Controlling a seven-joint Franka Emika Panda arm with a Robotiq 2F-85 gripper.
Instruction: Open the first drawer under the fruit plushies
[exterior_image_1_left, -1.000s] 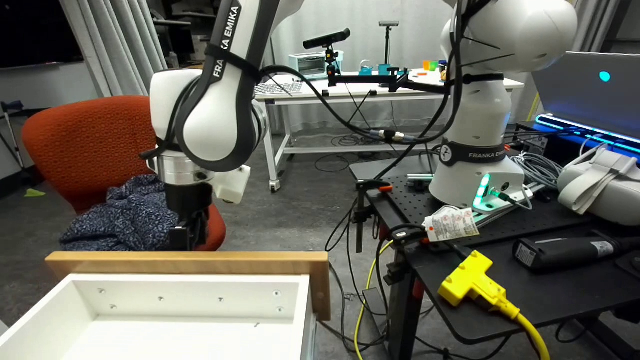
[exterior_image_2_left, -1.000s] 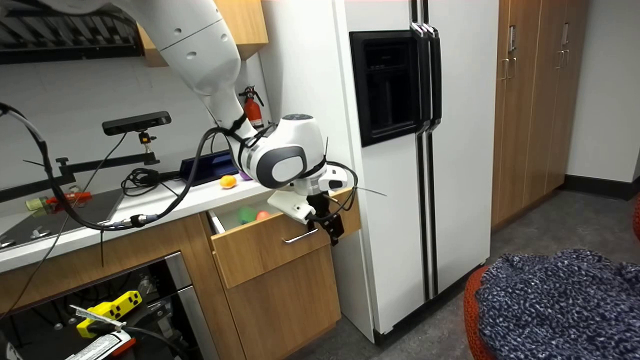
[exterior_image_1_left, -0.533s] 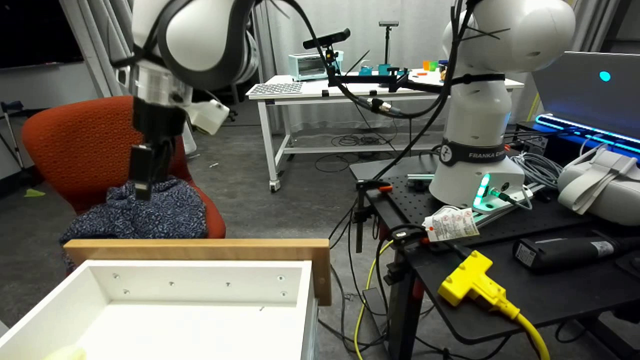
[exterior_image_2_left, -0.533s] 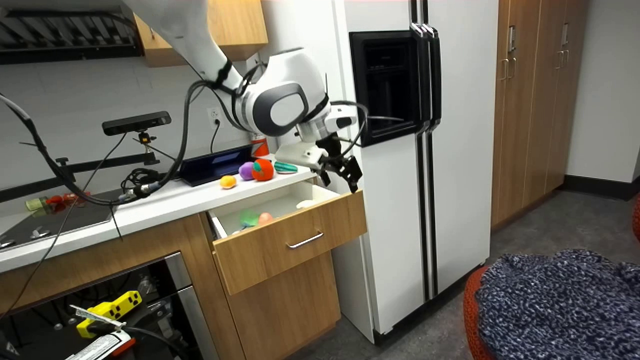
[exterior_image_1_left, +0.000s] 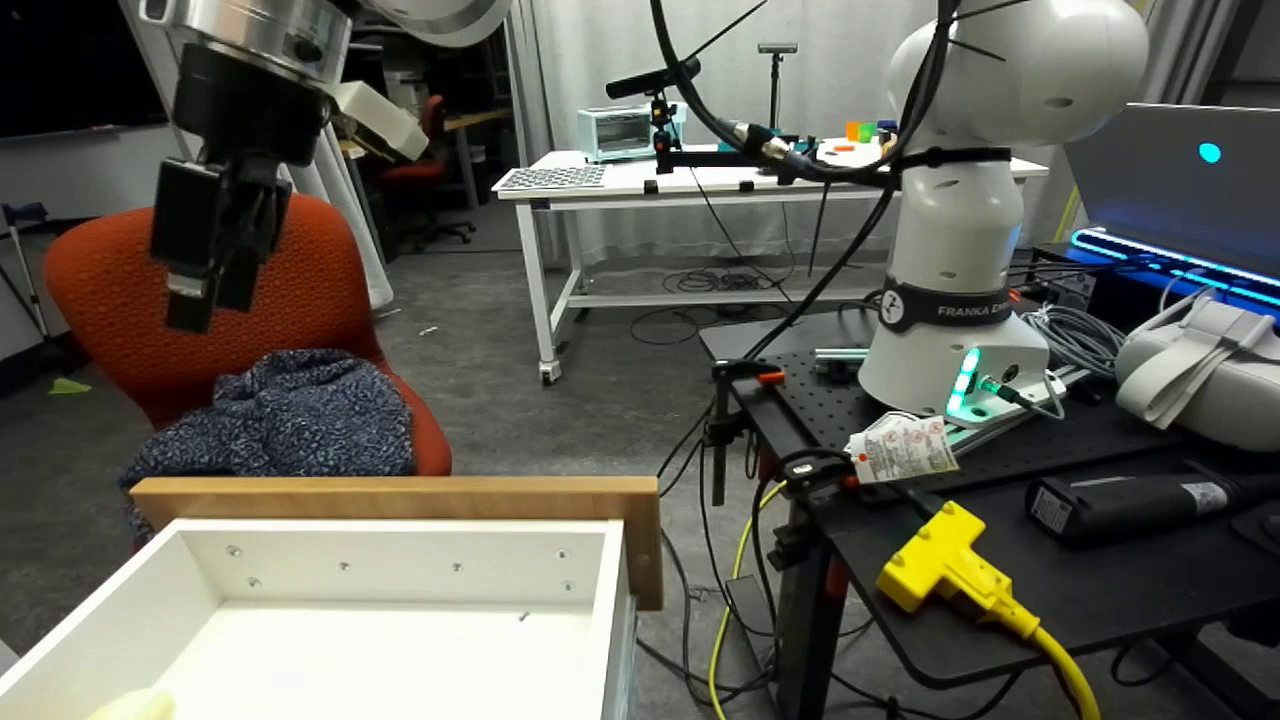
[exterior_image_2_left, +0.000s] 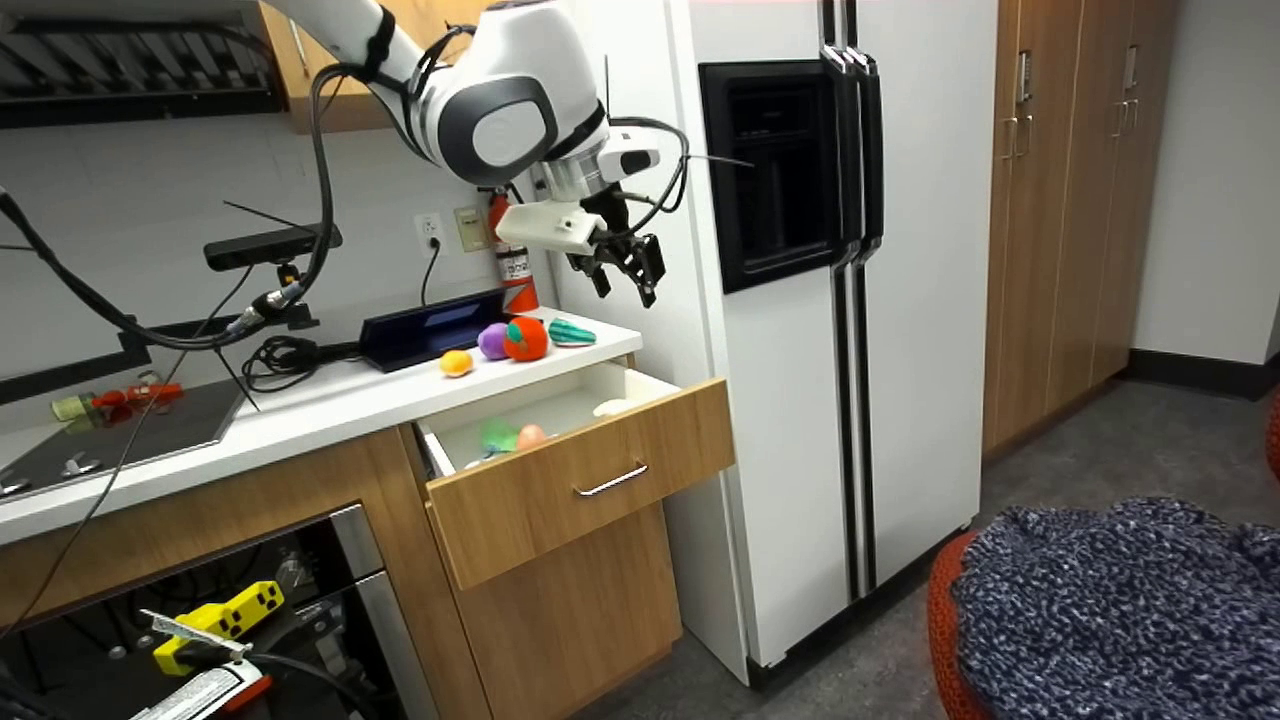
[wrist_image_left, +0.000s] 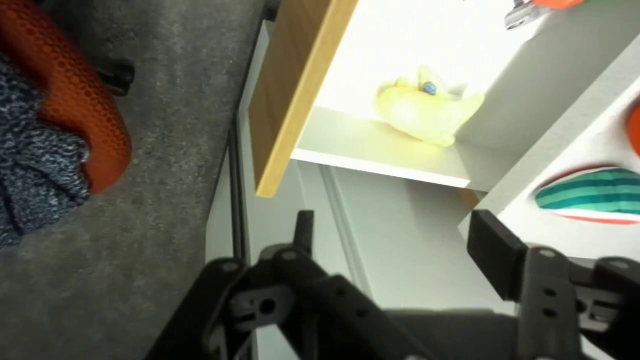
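The first drawer, with a white inside and wooden front, stands pulled out below the counter in both exterior views (exterior_image_1_left: 395, 496) (exterior_image_2_left: 535, 515). Its wooden front also shows in the wrist view (wrist_image_left: 307, 95). A metal handle (exterior_image_2_left: 612, 480) is on the front. Several fruit plushies lie on the counter above, among them a red one (exterior_image_2_left: 526, 340), a purple one (exterior_image_2_left: 492, 343) and a green striped one (exterior_image_2_left: 573, 333). My gripper (exterior_image_2_left: 625, 287) is open and empty above the drawer's right part, apart from it; it also shows in the wrist view (wrist_image_left: 393, 225).
A yellow plush (wrist_image_left: 425, 112), a green thing (exterior_image_2_left: 498, 435) and an orange thing (exterior_image_2_left: 531, 437) lie inside the drawer. A white fridge (exterior_image_2_left: 780, 450) stands beside it. A red chair (exterior_image_1_left: 200, 250) with a dark blue cloth (exterior_image_1_left: 290, 420) stands beyond the drawer front.
The drawer came slightly further out between one second and half a second ago, and has stayed still since. My gripper has risen from the drawer front near the handle to above the drawer.
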